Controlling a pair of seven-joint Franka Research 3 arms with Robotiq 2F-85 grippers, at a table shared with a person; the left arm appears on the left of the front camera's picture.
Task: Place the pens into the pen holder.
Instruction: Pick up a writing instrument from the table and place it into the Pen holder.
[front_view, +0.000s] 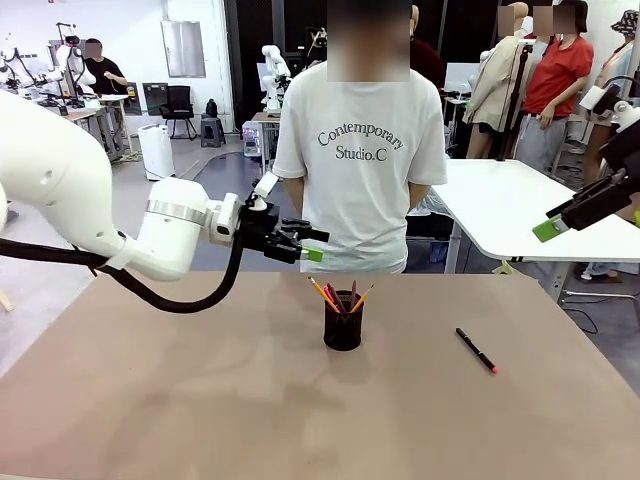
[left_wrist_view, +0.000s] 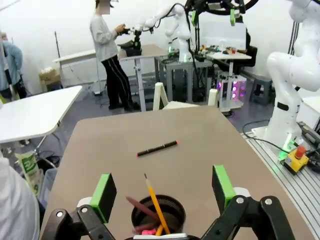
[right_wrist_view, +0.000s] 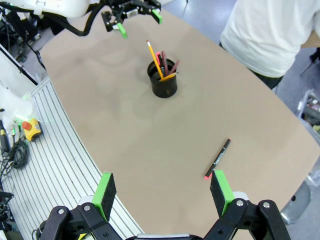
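Left claw (front_view: 314, 246) stood wide above holder (front_view: 343, 325), clear of pens (front_view: 338, 295) inside | right claw (right_wrist_view: 162, 192) wide, high over black pen (right_wrist_view: 218, 159) lying loose | I judged it next

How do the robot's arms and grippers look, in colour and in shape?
The left arm is white and rounded, with a silver ring near the wrist and a thick black cable running under it. The left gripper is black, and its two fingers end in flat green pads. The right gripper is black with green pads too.
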